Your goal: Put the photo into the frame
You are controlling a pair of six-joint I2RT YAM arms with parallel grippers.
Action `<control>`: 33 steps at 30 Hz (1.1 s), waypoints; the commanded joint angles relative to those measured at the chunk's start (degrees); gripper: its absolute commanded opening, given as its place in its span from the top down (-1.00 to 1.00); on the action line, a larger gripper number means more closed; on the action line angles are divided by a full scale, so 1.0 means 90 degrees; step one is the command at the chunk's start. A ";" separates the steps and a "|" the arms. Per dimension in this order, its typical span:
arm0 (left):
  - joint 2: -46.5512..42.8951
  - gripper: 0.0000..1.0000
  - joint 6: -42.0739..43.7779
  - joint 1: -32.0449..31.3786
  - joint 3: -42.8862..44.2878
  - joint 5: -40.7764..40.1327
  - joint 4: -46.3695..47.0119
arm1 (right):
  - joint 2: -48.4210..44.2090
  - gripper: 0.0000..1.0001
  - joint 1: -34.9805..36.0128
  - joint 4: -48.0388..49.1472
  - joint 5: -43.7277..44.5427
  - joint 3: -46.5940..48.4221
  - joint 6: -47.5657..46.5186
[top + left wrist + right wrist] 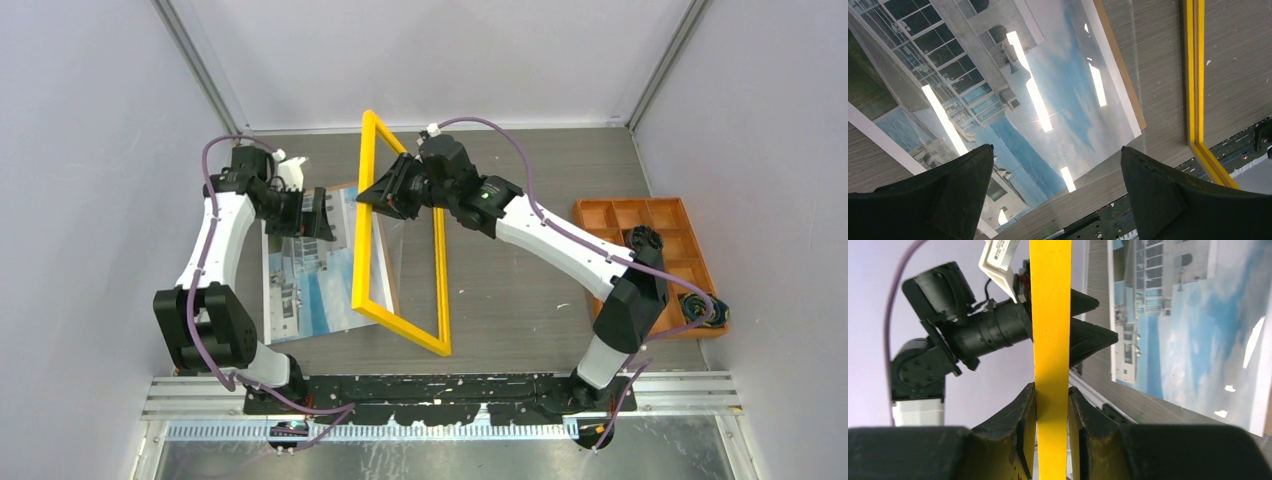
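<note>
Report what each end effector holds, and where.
Right end effector grips the frame by one yellow rail; left end effector is open, holding nothing.

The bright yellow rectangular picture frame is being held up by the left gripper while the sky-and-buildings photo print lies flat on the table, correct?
Wrong arm. The right gripper is shut on a rail of the bright yellow rectangular picture frame, as the right wrist view shows. The left gripper hangs open over the sky-and-buildings photo print, which does lie flat on the table.
</note>
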 commanded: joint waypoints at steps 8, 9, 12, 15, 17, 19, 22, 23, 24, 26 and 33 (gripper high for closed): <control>-0.0425 -0.99 -0.0252 -0.0280 0.0523 0.0323 -0.0077 | -0.0798 0.80 -0.0457 0.3249 -0.1292 -0.1262 0.1377; -0.0442 -0.99 -0.0279 -0.0338 0.0554 0.0324 -0.0077 | -0.0815 0.80 -0.0467 0.3319 -0.1355 -0.1281 0.1374; -0.0484 -1.00 -0.0367 -0.0472 0.0673 0.0324 -0.0081 | -0.0899 0.80 -0.0500 0.3472 -0.1501 -0.1323 0.1328; -0.0533 -1.00 -0.0426 -0.0513 0.0766 0.0321 -0.0081 | -0.0976 0.80 -0.0537 0.3614 -0.1695 -0.1355 0.1242; -0.0576 -0.99 -0.0485 -0.0660 0.0816 0.0338 -0.0086 | -0.1005 0.80 -0.0564 0.3631 -0.1841 -0.1369 0.1175; -0.0618 -1.00 -0.0503 -0.0757 0.0848 0.0343 -0.0094 | -0.1038 0.80 -0.0591 0.3575 -0.1921 -0.1407 0.1111; -0.0677 -0.99 -0.0530 -0.0841 0.0872 0.0326 -0.0087 | -0.1137 0.80 -0.0712 0.3503 -0.1940 -0.1634 0.1090; -0.0695 -1.00 -0.0540 -0.0876 0.0886 0.0324 -0.0094 | -0.1178 0.79 -0.0768 0.3565 -0.1966 -0.1763 0.1112; -0.0718 -0.99 -0.0563 -0.0907 0.0893 0.0325 -0.0101 | -0.1214 0.78 -0.0830 0.3650 -0.2009 -0.1903 0.1150; -0.0786 -0.99 -0.0598 -0.1001 0.0902 0.0333 -0.0106 | -0.1251 0.75 -0.0977 0.3899 -0.2170 -0.2264 0.1266; -0.1047 -1.00 -0.0861 -0.1351 0.1200 0.0296 -0.0086 | -0.1280 0.41 -0.1541 0.4292 -0.2886 -0.2801 0.1455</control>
